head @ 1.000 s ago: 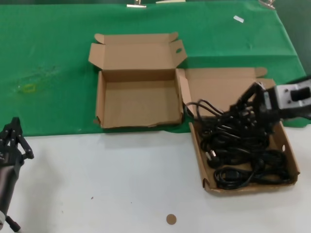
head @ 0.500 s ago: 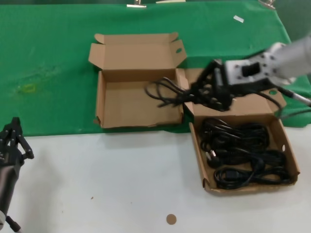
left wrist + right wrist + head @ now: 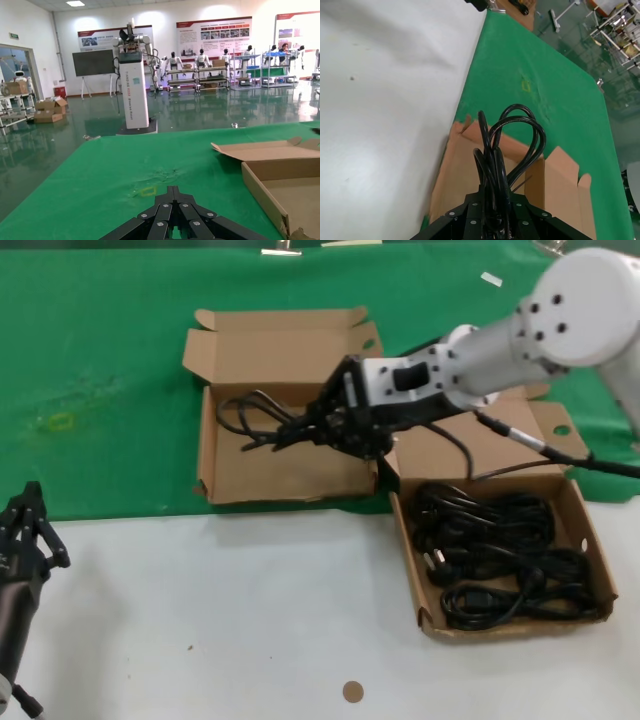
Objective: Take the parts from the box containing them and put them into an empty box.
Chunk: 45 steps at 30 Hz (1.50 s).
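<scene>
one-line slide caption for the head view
Right gripper carries a black cable bundle over the empty box.

The head view looks steeply down on both boxes; the left wrist view faces level across the green cloth (image 3: 100, 170); the right wrist view hovers close (sharing the empty box (image 3: 283, 455)).

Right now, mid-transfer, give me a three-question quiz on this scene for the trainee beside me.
1. True or false: the right gripper holds a cable bundle over the empty box.
2. Where do the remaining cables lie? A) on the green cloth B) in the box on the right C) on the white table
3. Fill in: the left gripper waits over the ____ table surface, near the robot.

Key: 1 true; 2 B; 3 white.
</scene>
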Each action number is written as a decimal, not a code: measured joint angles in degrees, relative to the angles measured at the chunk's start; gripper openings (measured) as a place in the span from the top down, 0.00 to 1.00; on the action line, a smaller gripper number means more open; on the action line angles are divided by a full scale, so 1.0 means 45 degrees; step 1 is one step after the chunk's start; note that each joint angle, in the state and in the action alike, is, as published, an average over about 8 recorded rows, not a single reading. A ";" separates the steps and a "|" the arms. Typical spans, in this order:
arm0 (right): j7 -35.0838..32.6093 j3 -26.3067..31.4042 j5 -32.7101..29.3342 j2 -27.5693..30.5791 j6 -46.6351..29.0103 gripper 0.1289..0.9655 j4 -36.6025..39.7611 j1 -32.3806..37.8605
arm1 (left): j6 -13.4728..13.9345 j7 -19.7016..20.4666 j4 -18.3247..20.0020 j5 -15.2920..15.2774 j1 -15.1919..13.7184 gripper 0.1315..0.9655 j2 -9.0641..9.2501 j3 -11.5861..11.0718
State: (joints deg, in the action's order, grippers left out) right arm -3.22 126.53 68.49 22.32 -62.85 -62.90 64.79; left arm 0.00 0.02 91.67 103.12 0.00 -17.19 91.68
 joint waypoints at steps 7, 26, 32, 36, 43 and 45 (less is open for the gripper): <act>-0.0722 0.0191 -0.0036 -0.0951 0.0629 0.90 0.1704 0.0423 | 0.0000 0.0000 0.0000 0.0000 0.0000 0.99 0.0000 0.0000; -0.3193 -0.0006 0.0421 -0.2442 0.2060 0.83 0.6207 0.1810 | 0.0000 0.0000 0.0000 0.0000 0.0000 0.99 0.0000 0.0000; -0.3531 -0.0059 0.0541 -0.2610 0.2173 0.79 0.6883 0.2019 | 0.0000 0.0000 0.0000 0.0000 0.0000 0.99 0.0000 0.0000; -0.3574 -0.0076 0.0574 -0.2633 0.2197 0.71 0.7019 0.2051 | 0.0000 0.0000 0.0000 0.0000 0.0000 0.99 0.0000 0.0000; -0.3526 -0.0187 0.0677 -0.2616 0.2365 0.55 0.6857 0.1830 | 0.0000 0.0000 0.0000 0.0000 0.0000 0.98 0.0000 0.0000; -0.3467 -0.0293 0.0776 -0.2595 0.2529 0.49 0.6670 0.1600 | 0.0000 0.0000 0.0000 0.0000 0.0000 0.96 0.0000 0.0000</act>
State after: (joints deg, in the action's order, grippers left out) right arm -18.82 125.21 71.98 10.65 -51.47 -32.88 71.99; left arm 0.00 0.02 91.67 103.12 0.00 -17.19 91.68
